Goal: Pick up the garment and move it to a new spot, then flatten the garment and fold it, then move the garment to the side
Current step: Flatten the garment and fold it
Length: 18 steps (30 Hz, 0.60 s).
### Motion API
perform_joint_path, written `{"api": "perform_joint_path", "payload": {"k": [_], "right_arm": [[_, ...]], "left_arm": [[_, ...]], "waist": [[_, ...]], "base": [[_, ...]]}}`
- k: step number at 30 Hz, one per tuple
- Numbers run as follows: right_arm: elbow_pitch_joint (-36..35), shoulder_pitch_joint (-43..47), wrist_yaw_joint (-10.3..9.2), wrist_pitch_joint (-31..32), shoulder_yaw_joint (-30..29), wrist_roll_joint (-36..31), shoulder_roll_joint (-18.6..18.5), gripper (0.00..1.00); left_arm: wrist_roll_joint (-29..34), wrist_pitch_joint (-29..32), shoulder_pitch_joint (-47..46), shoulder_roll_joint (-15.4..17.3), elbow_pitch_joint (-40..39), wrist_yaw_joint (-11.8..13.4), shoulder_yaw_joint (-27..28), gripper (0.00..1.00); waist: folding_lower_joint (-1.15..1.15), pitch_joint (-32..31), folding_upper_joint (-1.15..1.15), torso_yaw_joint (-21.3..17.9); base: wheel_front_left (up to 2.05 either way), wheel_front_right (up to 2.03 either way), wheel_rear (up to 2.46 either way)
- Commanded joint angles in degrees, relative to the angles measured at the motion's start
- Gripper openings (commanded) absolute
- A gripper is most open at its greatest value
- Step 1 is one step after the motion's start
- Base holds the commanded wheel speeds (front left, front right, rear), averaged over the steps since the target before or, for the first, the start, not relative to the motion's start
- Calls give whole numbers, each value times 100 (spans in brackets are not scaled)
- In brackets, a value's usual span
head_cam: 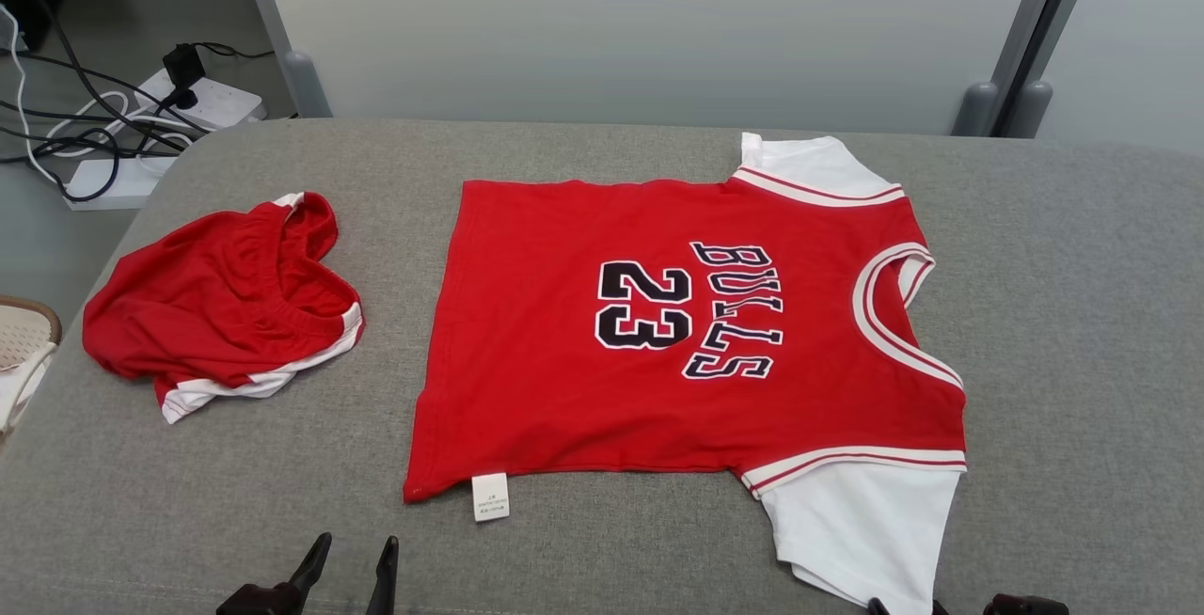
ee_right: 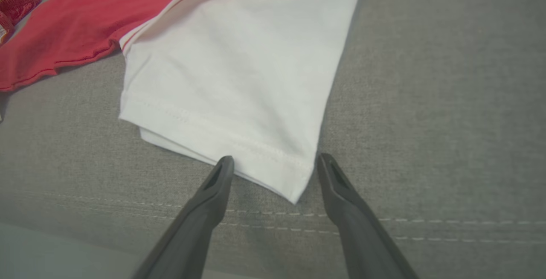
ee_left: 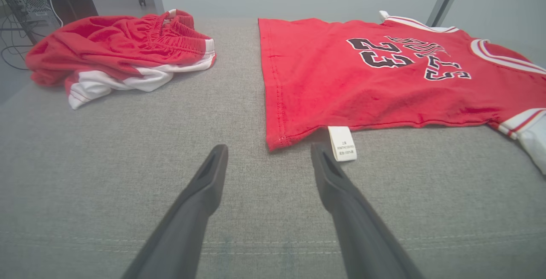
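The garment (head_cam: 677, 333) is a red jersey with white sleeves and a black "BULLS 23" print. It lies spread flat on the grey padded table (head_cam: 1082, 314), collar to the right. My left gripper (head_cam: 357, 540) stands open at the near edge, and in its wrist view the left gripper (ee_left: 268, 146) sits just short of the garment's (ee_left: 362, 78) hem corner and white label (ee_left: 342, 142). My right gripper (head_cam: 908, 607) barely shows at the bottom edge. In the right wrist view the right gripper (ee_right: 275, 157) is open, its fingers either side of the near white sleeve's (ee_right: 239, 78) corner.
Crumpled red shorts (head_cam: 226, 314) with white trim lie on the table's left part, also seen as the red shorts (ee_left: 119, 53). On the floor beyond the far left corner are a power strip and cables (head_cam: 188, 102). A woven basket (head_cam: 23, 342) touches the left edge. A pale wall stands behind.
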Motion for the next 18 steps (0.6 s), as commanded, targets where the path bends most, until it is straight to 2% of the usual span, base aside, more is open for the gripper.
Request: {"api": "perform_joint_path", "payload": {"k": [1,3,6,7,8,10,11,18], "right_arm": [[-22,-221,24,-35,138,58,-16,100],[-32,-220,24,-36,183,152,-22,97],[-65,-213,24,-37,279,323,-27,78],[-69,-214,24,-37,320,370,-34,55],[-84,-216,24,-37,350,426,-38,43],[-105,-223,24,-37,396,500,-65,8],[-108,-227,24,-37,422,521,-79,0],[-113,-154,24,-37,599,715,-266,0]], "left_arm": [[-22,-35,-281,92,-123,1,152,100],[-22,-35,-287,94,-122,1,140,100],[-22,-35,-292,95,-117,1,118,100],[-25,-35,-296,95,-113,1,113,100],[-26,-35,-302,96,-110,1,106,100],[-26,-35,-317,97,-99,1,87,100],[-28,-35,-326,96,-94,1,79,100],[-90,-35,-420,87,-63,1,36,100]], "waist": [[0,7,0,-5],[0,17,0,-11],[0,31,0,-16],[0,36,0,-16],[0,42,0,-17],[0,52,0,-14],[0,58,0,-13],[0,94,0,-33]], "base": [[0,0,0],[0,0,0],[0,0,0],[0,0,0],[0,0,0],[0,0,0],[0,0,0],[0,0,0]]}}
